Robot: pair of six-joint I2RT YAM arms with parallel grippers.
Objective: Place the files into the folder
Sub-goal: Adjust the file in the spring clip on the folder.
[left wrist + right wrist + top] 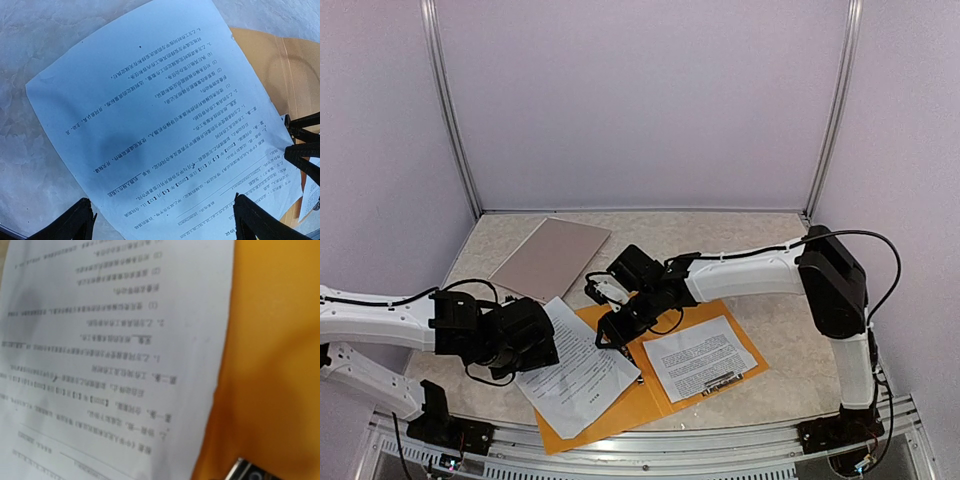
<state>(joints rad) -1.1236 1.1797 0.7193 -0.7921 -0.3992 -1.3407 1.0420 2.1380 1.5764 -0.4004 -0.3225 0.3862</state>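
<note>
At the far left, the white left arm with black joints reaches in over the speckled beige tabletop [770,240]. The left gripper [165,227] hangs above the table with its two black fingers [75,222] spread wide and nothing between them.

Directly below it lies a thin white paper sheet printed with blocks of small black text [150,125], set at a slant. The sheet's left part rests on the bare table. Its right part overlaps the left leaf of an open orange card folder [620,410], which lies flat near the front edge of the table.

Behind these, toward the back wall, a flat tan rectangular board [552,258] lies by itself, apart from the folder.

Near the folder's middle fold, the right gripper [612,335] is lowered to the right edge of the slanted sheet. In the left wrist view its black fingers [300,150] show just beside that edge, over the orange card. The right wrist view shows only blurred print next to orange card, with a corner of a metal clip at the bottom edge. The right gripper's jaws stand partly open, but I cannot tell whether they touch the paper.

Further right, a second white printed sheet [700,358] lies wholly on the folder's right leaf, with an orange margin showing around it.

At the far right, the right arm rises from its base and bends back leftward across the table.
</note>
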